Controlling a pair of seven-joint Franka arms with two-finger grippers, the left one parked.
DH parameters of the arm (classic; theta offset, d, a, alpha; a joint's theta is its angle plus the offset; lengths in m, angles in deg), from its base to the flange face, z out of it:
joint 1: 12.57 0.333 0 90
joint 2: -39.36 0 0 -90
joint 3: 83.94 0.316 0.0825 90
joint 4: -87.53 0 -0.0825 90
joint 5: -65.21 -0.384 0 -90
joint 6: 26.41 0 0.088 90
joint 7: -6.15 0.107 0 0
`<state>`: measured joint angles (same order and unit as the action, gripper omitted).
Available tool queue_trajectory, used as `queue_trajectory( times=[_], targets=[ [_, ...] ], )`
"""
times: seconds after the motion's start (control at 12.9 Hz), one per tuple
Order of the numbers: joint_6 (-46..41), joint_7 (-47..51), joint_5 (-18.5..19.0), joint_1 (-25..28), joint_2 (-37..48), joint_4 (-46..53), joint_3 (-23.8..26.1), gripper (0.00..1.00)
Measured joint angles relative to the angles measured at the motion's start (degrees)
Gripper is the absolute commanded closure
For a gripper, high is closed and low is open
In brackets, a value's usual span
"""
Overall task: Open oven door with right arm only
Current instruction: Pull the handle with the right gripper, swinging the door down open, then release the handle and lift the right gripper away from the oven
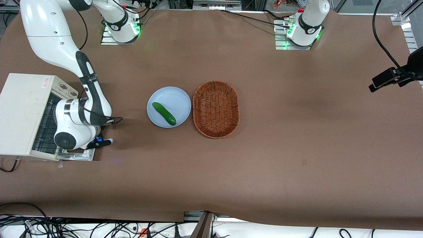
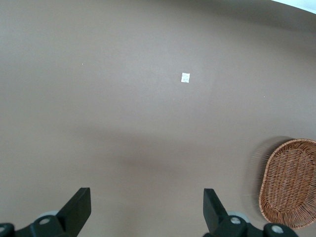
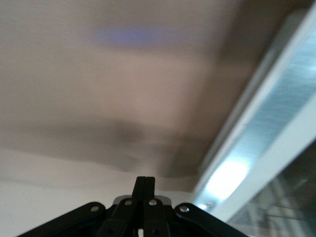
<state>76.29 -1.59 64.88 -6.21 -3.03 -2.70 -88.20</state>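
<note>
oven door (image 1: 80, 154) hangs swung down, near flat, in front of the cream oven (image 1: 19, 112) at the working arm's end of the table, about nine o'clock from the plate (image 1: 172, 96). the wire rack (image 1: 44, 127) inside shows, so i judge the opening as good as done. the right arm (image 1: 89, 89) bends low over the door, and its gripper (image 1: 102, 142) sits just off the door's outer edge, toward three o'clock from the oven mouth. in the wrist view the gripper (image 3: 144, 186) has its two fingers pressed together with nothing between them, and the door's metal frame and glass (image 3: 291, 113) run close alongside.

what could go wrong, as i judge it:
- with nothing gripped, the door is held by its own weight only. if the hinge is sprung, it may swing back up once the arm leaves.
- the wrist hangs close above the door. a careless lift toward twelve o'clock could catch the frame or the arm's black cable (image 1: 114, 119) and drag the oven over the brown cloth (image 1: 297, 132).
- pressing lower would load the hinge or tip the light oven forward.
- a wide sweep toward three o'clock would head for the plate and its cucumber (image 1: 164, 113), though these lie well apart for now. the basket (image 1: 216, 109) lies just beside the plate, at its three o'clock.
</note>
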Motion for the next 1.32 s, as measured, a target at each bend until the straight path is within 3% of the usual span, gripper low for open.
queue_trajectory(
  times=[0.39,0.54,0.7,0.77,1.32],
  targets=[
    [-4.0,4.0,-4.2,3.2,0.1,4.2,0.1,1.00],
    [-7.8,4.0,-4.4,3.2,0.6,8.5,0.0,0.67],
    [-12.2,4.0,-4.4,3.0,1.9,12.5,-0.3,0.18],
    [-13.7,4.0,-4.4,2.9,2.9,13.6,-0.4,0.00],
    [-21.4,-0.1,-4.4,1.1,12.7,15.5,-3.4,0.00]
  ],
)
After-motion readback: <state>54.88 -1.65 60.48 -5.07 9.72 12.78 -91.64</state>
